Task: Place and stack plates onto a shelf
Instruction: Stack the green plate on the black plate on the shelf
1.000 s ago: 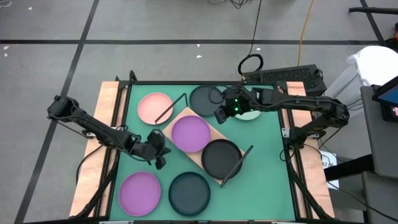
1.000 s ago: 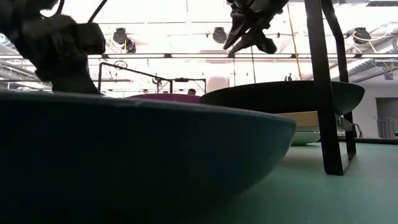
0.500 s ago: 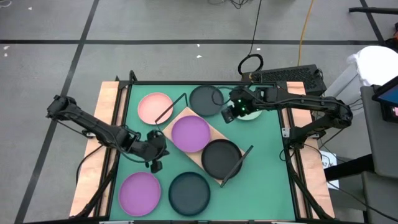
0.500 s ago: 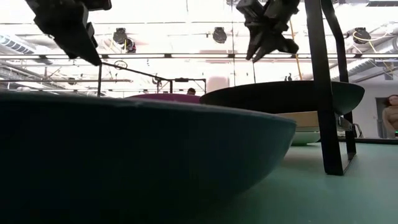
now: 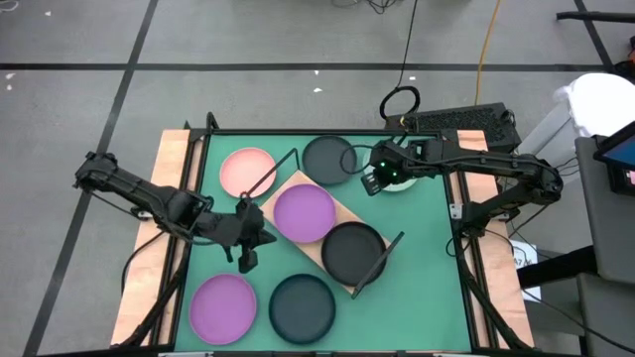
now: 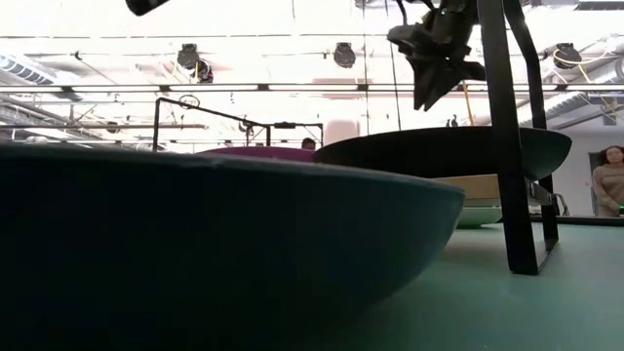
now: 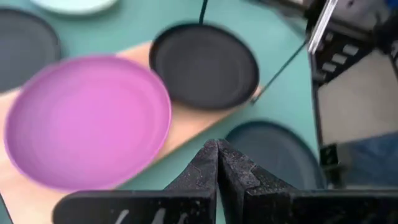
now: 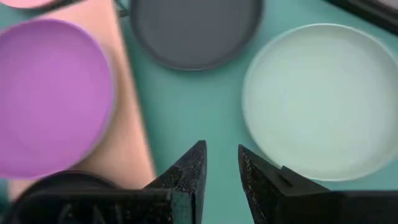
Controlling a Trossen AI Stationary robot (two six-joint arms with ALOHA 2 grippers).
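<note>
The wooden shelf [image 5: 288, 188] lies slantwise mid-table, its black wire frame [image 6: 507, 136] at the ends. A purple plate [image 5: 304, 211] and a black plate [image 5: 352, 250] rest on it. On the green mat lie a pink plate [image 5: 247, 172], a dark grey plate [image 5: 328, 159], a pale green plate [image 8: 323, 99], a second purple plate [image 5: 223, 304] and a dark teal plate [image 5: 303, 306]. My left gripper [image 5: 246, 260] is shut and empty, raised left of the shelf. My right gripper [image 8: 221, 155] is open and empty, above the mat between the dark grey and pale green plates.
The mat's wooden side rails [image 5: 174, 178] and black frame bars border the table. A keyboard [image 5: 456, 121] and a cable loop [image 5: 400, 101] lie behind the far edge. A person [image 6: 606, 180] stands in the room at the right. Bare mat shows right of the shelf [image 5: 427, 258].
My left gripper has risen, leaving the low view at the top, and stays shut. My right gripper has gone toward the table's right edge, from over the dark grey plate's rim to beside the pale green plate, sinking a little. No plate has moved.
</note>
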